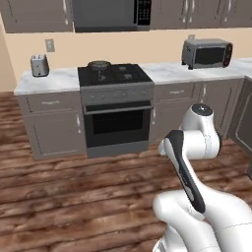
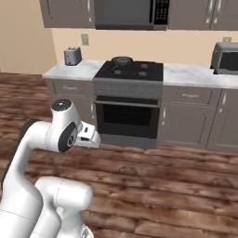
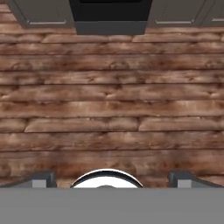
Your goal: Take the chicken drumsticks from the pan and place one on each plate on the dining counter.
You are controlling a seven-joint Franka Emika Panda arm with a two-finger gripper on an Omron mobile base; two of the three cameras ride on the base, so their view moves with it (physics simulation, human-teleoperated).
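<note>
The pan (image 1: 99, 64) (image 2: 122, 60) sits on the back left burner of the black stove (image 1: 116, 77) (image 2: 130, 70), far across the floor from me. It is too small to tell whether chicken drumsticks lie in it. The plates and the dining counter are out of view. My gripper (image 3: 112, 180) points down at the wooden floor (image 3: 112, 100) in front of the oven. Its fingertips (image 3: 41, 178) stand wide apart, open, with nothing between them. The arm is folded close to the base.
A toaster (image 1: 39, 65) (image 2: 71, 56) stands on the marble worktop left of the stove, and a toaster oven (image 1: 206, 52) (image 2: 226, 56) on the right. A microwave (image 1: 110, 14) hangs above. Bare wooden floor (image 1: 74, 187) lies between me and the cabinets.
</note>
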